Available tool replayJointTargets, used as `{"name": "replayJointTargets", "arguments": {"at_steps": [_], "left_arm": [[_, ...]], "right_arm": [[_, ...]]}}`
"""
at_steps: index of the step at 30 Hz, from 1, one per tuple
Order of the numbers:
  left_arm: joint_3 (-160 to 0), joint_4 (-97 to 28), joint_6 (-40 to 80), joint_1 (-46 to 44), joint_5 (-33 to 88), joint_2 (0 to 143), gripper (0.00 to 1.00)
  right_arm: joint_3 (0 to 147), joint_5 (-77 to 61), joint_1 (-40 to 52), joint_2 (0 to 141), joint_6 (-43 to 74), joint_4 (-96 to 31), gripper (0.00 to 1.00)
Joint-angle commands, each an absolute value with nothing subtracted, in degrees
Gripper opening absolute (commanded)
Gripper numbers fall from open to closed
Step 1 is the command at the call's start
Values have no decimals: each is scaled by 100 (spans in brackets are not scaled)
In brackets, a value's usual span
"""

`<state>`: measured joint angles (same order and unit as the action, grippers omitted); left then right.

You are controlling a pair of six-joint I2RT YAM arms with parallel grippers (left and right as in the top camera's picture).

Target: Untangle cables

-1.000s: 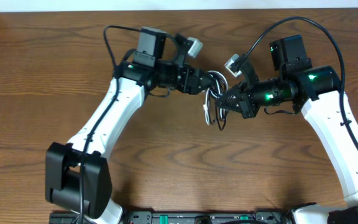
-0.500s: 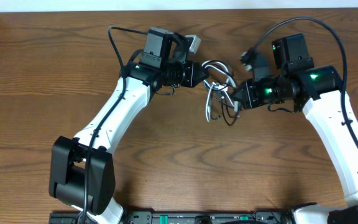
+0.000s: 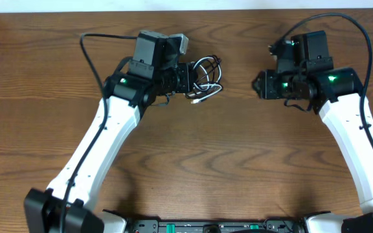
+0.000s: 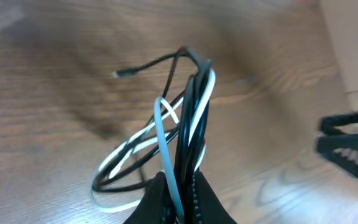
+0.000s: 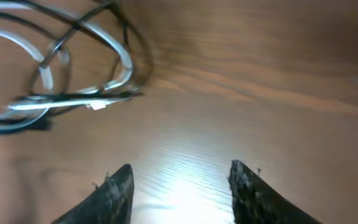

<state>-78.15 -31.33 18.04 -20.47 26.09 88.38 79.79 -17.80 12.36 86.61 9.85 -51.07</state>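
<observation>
The white and black cables (image 3: 206,76) hang as one tangled bundle of loops from my left gripper (image 3: 190,79), which is shut on them. In the left wrist view the white cable (image 4: 161,127) and the black cable (image 4: 189,106) run together between the jaws of the left gripper (image 4: 179,182). A black plug end (image 4: 119,73) sticks out to the upper left. My right gripper (image 3: 259,85) stands apart to the right, open and holding nothing. In the right wrist view the open right gripper (image 5: 182,171) is over bare wood, with the cable loops (image 5: 114,50) at the upper left.
The wooden table (image 3: 193,162) stretches out in front of both arms. A thick black arm cable (image 3: 89,52) arcs behind the left arm and another (image 3: 361,39) behind the right arm. A pale wall edge (image 4: 353,50) shows at the right of the left wrist view.
My right gripper has let go of the cables, opened and drawn back to the right. My left gripper has shut on the bundle and pulled it left and toward the table's far side.
</observation>
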Motion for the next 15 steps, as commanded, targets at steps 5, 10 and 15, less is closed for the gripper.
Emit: {"name": "replayJointTargets", "arguments": {"at_steps": [5, 10, 15], "left_arm": [[-7795, -3100, 3057, -2053, 2919, 8635, 7], [-7795, -2919, 3905, -2053, 3428, 8635, 7], [-7795, -2576, 4368, -2053, 4088, 8635, 8]], "right_arm": [[8047, -3347, 1391, 8705, 75, -4952, 51], [8044, -3358, 1645, 9021, -436, -4945, 55], [8047, -3197, 1710, 9502, -696, -4869, 57]]}}
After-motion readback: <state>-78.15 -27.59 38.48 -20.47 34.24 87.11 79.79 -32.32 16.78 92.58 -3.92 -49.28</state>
